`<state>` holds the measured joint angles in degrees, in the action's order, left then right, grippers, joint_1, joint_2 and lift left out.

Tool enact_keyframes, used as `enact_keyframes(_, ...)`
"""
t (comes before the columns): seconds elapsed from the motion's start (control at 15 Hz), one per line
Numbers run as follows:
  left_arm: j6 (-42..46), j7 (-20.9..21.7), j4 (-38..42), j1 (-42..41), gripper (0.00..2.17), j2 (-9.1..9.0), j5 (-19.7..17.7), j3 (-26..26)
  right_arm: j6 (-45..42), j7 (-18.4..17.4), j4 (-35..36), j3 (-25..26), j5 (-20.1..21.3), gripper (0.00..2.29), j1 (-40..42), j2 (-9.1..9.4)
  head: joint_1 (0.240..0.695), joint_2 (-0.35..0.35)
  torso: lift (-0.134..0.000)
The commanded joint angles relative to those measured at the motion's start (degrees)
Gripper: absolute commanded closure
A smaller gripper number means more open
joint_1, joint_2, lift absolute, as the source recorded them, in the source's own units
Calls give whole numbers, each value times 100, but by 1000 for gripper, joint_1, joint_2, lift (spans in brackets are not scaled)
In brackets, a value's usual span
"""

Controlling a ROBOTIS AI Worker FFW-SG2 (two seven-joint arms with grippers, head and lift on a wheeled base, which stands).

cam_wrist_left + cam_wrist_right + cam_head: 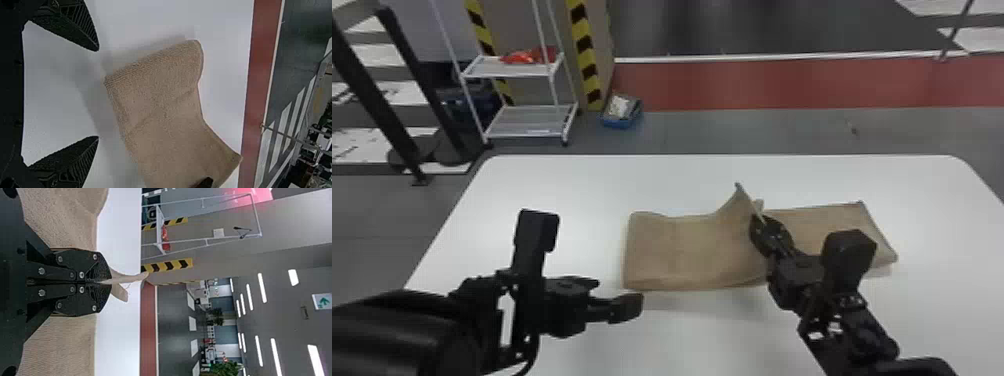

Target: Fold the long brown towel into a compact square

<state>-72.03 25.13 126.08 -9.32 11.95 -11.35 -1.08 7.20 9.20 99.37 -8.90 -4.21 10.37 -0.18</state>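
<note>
1. Right gripper (102, 282): fingers pressed together on a thin edge of the brown towel (677, 250). The grip is near the towel's middle, and the pinched edge stands up in a peak above the table (557, 185).
2. Left gripper (98, 94): fingers wide apart with nothing between them. In the head view it is just beside the towel's left end, on the near side. Its fingers are black with ribbed flanks.
3. Towel, position: lying lengthwise across the table, right of centre in the head view.
4. Progress: partial, in my judgement. The left portion appears doubled over, its upper layer ending at the held edge; the right portion extends beyond as a flat strip. The outline is a long rectangle, so the compact square is outstanding. Laying the held edge down, then at least one further fold across the length, appears to be required.
5. Materials: towel matt, with a fine looped pile and close ribbing by the rounded left fold; soft and pliable by appearance. Table white and smooth, with rounded far corners.
</note>
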Motion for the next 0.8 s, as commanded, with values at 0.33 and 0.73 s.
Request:
enact_keyframes(0.33, 70, 18, 31, -96, 83, 44, -104, -111, 700, 55, 707, 837, -379, 1298, 211, 23, 695, 44, -123)
enact_keyframes(0.73, 88, 27, 119, -175, 83, -8, -104, -59, 1227, 345, 786, 1268, -792, 1298, 44, 23, 695, -7, -123)
